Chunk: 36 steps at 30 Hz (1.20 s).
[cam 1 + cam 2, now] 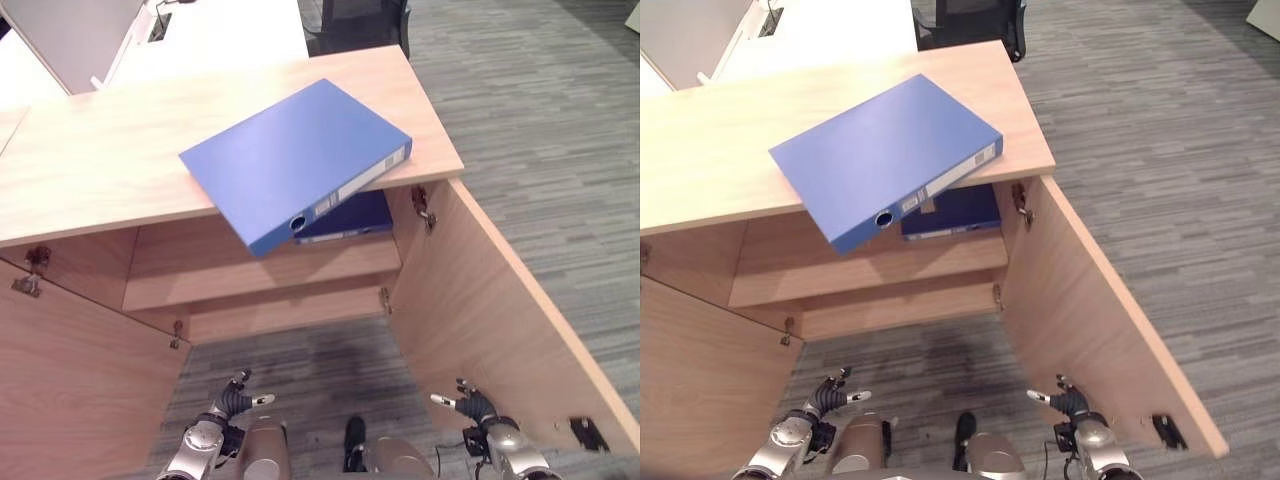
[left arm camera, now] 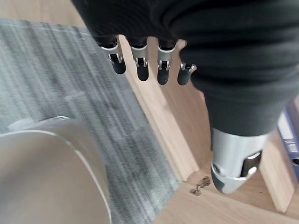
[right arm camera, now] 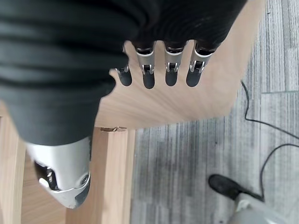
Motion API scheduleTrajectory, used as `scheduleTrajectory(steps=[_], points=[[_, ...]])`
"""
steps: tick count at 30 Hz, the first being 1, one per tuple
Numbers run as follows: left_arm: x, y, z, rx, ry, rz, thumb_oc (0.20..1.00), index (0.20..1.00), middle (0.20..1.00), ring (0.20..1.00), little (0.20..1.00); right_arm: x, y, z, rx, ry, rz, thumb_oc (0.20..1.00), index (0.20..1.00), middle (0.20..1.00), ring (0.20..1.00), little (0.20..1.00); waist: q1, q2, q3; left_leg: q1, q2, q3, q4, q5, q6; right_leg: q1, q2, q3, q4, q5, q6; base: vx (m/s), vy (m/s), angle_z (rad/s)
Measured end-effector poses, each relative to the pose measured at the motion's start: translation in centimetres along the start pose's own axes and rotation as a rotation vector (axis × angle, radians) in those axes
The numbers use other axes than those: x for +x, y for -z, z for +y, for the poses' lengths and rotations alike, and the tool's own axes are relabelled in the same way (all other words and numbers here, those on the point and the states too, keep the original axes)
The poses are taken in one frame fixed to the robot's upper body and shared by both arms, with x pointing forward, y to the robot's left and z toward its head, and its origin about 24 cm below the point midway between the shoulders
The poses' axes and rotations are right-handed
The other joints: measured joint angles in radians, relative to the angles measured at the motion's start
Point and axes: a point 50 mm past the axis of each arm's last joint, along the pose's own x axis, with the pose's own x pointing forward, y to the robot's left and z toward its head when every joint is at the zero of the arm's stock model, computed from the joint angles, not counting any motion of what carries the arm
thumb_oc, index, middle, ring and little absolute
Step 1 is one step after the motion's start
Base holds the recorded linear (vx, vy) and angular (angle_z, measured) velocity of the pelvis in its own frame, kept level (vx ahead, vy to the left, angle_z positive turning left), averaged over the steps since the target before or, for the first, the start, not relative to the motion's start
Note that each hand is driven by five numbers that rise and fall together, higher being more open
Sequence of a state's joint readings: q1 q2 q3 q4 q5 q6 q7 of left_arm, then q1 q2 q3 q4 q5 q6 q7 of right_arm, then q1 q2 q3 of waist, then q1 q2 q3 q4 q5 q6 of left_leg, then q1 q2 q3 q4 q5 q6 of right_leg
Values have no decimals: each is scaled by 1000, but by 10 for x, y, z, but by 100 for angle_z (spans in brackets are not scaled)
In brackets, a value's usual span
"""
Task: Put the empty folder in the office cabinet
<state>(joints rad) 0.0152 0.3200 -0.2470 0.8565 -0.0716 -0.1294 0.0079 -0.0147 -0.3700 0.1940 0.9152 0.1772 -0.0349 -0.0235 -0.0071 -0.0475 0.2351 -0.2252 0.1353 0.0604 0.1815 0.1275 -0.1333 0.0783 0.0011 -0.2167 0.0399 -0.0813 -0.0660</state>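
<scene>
The flat blue cardboard folder lies on the light wooden tabletop of the open office cabinet, one corner overhanging the front edge, well above and ahead of both sets of fingers. The left hand and right hand hang low with fingers relaxed and straight, holding nothing. A careless upward reach could likely nudge the overhanging corner and tip the folder off, or strike the open wooden door beside the right fingers.

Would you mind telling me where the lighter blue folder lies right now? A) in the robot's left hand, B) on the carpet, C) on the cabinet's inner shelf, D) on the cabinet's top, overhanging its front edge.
D: the lighter blue folder lies on the cabinet top with a corner jutting past the front edge, above a darker folder on the shelf inside.
</scene>
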Motion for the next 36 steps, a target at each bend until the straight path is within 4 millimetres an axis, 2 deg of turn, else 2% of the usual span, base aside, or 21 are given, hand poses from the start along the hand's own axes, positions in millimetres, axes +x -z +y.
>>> scheduleTrajectory(steps=[1,3,5,6,7,8,9,10,11,12,13,15,19,25,27,29,30,32,34,35,36], points=[[0,0,-1,-1,1,-2,1000,1000,1000,1000,1000,-1,3,1,-4,-4,9,1000,1000,1000,1000,1000,9,13,0,12,1,-7,-109,9,2,32,21,2,-15,-1,1,172,40,-24],[-2,3,-1,-1,2,4,1000,1000,1000,1000,1000,0,-1,2,-1,-8,-4,1000,1000,1000,1000,1000,28,20,0,-11,-4,-12,-87,21,10,68,29,15,-27,-4,6,257,69,-45],[-5,11,-3,-5,7,27,1000,1000,1000,1000,1000,0,0,2,-2,-5,-2,1000,1000,1000,1000,1000,37,20,0,5,-16,-18,-86,21,11,121,28,39,-56,-24,36,206,67,-51],[-6,12,-4,-6,9,33,1000,1000,1000,1000,1000,0,3,1,-2,-3,9,1000,1000,1000,1000,1000,36,32,-7,21,-21,-18,-87,30,24,141,27,50,-58,-34,52,219,89,-31],[-8,15,-7,-5,17,41,1000,1000,1000,1000,1000,-2,10,-1,-5,2,30,1000,1000,1000,1000,1000,32,38,-11,37,-28,-21,-84,94,82,154,32,58,-50,-47,70,277,126,-4],[-9,18,-7,8,24,47,1000,1000,1000,1000,1000,-5,21,1,0,1,64,1000,1000,1000,1000,1000,18,41,-32,86,-45,-2,-114,56,106,186,24,72,-42,-73,95,172,92,22],[-7,15,-6,11,22,44,1000,1000,1000,1000,1000,-7,25,3,3,-4,75,1000,1000,1000,1000,1000,12,36,-34,107,-52,-6,-141,51,112,182,24,71,-7,-86,110,152,111,41],[-3,7,-5,17,22,18,1000,1000,1000,1000,1000,-7,27,7,10,-15,81,1000,1000,1000,1000,1000,11,36,-33,127,-53,-12,-173,51,130,132,12,79,102,-92,119,165,138,18],[-4,6,-4,19,20,13,1000,1000,1000,1000,1000,-8,28,13,19,-28,82,1000,1000,1000,1000,1000,20,28,-44,149,-50,-11,-202,40,143,92,-8,102,142,-142,139,115,106,2],[-4,7,-1,26,14,17,1000,1000,1000,1000,1000,-6,23,18,28,-39,66,1000,1000,1000,1000,1000,21,11,-55,150,-70,-10,-212,36,148,80,-35,122,98,-138,146,108,88,-9],[-4,6,2,33,8,14,1000,1000,1000,1000,1000,-5,18,22,35,-47,50,1000,1000,1000,1000,1000,20,-9,-67,151,-92,-12,-228,34,147,69,-65,124,49,-133,154,69,55,17],[-2,1,3,37,6,0,1000,1000,1000,1000,1000,-3,14,25,41,-51,40,1000,1000,1000,1000,1000,19,-17,-72,166,-108,-15,-258,32,145,81,-85,117,30,-116,145,76,69,19],[-6,11,5,40,1,28,1000,1000,1000,1000,1000,-2,12,29,48,-62,35,1000,1000,1000,1000,1000,47,-4,-78,197,-121,-2,-270,-1,120,101,-102,123,17,-111,146,68,75,-7],[-11,21,3,37,7,57,1000,1000,1000,1000,1000,-4,19,29,47,-60,55,1000,1000,1000,1000,1000,46,2,-92,193,-120,15,-271,-6,119,76,-106,144,43,-113,151,15,50,-11],[-11,20,3,38,10,56,1000,1000,1000,1000,1000,-4,20,28,46,-58,63,1000,1000,1000,1000,1000,43,9,-89,193,-113,22,-280,-12,124,36,-104,148,124,-119,160,-50,30,-16],[-10,18,3,41,10,52,1000,1000,1000,1000,1000,-4,19,28,42,-60,60,1000,1000,1000,1000,1000,42,26,-83,200,-89,29,-280,-16,131,-51,-94,152,292,-125,179,-35,-21,-19],[-8,16,7,46,0,48,1000,1000,1000,1000,1000,-3,15,33,29,-76,50,1000,1000,1000,1000,1000,42,32,-71,195,-77,36,-280,-18,132,-154,-108,142,468,-137,243,25,-64,-14],[-7,14,8,48,-6,44,1000,1000,1000,1000,1000,-4,18,35,17,-87,57,1000,1000,1000,1000,1000,46,15,-73,200,-91,33,-279,-18,132,-160,-153,139,410,-136,245,58,-109,2],[-5,12,10,53,-10,44,1000,1000,1000,1000,1000,-3,15,35,14,-87,48,1000,1000,1000,1000,1000,53,13,-72,193,-87,33,-278,-18,132,-170,-193,108,288,-135,224,23,-129,-4],[-6,15,12,61,-15,57,1000,1000,1000,1000,1000,-1,8,34,15,-85,27,1000,1000,1000,1000,1000,43,18,-70,176,-70,26,-272,-13,124,-159,-187,95,186,-88,232,-1,-186,16],[-5,16,13,68,-18,66,1000,1000,1000,1000,1000,-1,9,33,14,-80,31,1000,1000,1000,1000,1000,35,27,-67,176,-58,7,-270,-5,113,-134,-166,100,137,-20,222,24,-142,35]])
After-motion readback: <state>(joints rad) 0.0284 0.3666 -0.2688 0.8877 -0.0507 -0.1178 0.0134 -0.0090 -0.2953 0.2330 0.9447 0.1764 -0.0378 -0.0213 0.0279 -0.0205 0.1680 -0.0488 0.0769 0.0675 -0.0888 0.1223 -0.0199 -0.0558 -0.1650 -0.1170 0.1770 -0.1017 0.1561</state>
